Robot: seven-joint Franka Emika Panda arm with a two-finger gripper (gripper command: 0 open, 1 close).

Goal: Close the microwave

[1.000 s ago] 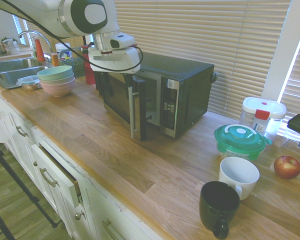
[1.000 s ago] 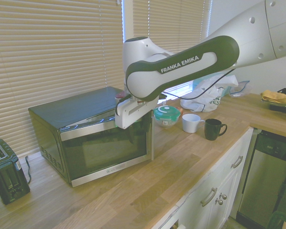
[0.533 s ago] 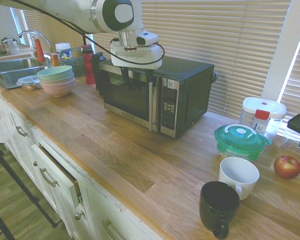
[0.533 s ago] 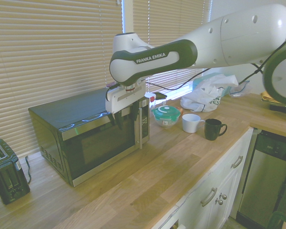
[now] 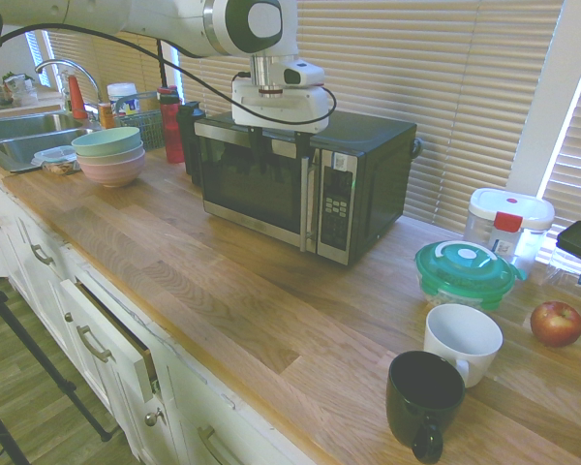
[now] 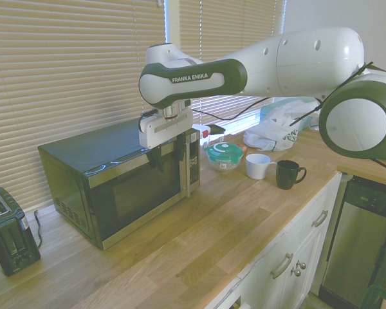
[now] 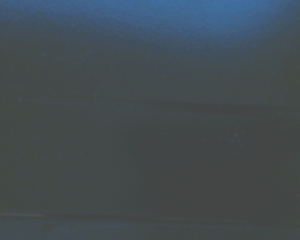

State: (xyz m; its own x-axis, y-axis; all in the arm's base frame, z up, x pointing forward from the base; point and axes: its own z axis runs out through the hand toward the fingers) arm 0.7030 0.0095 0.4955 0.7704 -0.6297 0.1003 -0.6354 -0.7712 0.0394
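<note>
The black microwave point(image 5: 366, 143) stands on the wooden counter with its dark glass door point(image 5: 250, 184) flush against the front. The silver bar handle point(image 5: 306, 205) sits beside the keypad point(image 5: 336, 206). My gripper point(image 5: 283, 151) hangs at the top of the door, just left of the handle, fingers spread and pressed against the glass with nothing between them. From the other side, the gripper point(image 6: 168, 154) sits on the microwave point(image 6: 93, 151) door's upper right corner by the handle point(image 6: 188, 171). The wrist view is a dark blur.
Stacked bowls point(image 5: 109, 155), a red bottle point(image 5: 171, 126) and a sink point(image 5: 24, 131) lie left of the microwave. A green-lidded container point(image 5: 465, 271), white mug point(image 5: 462, 339), black mug point(image 5: 424, 397) and apple point(image 5: 556, 323) sit right. A toaster point(image 6: 9, 235) stands beyond it. A drawer point(image 5: 116, 329) is ajar.
The microwave door swung from partly open to shut against the front. My gripper travelled with it toward the oven and now rests on the door's top edge.
</note>
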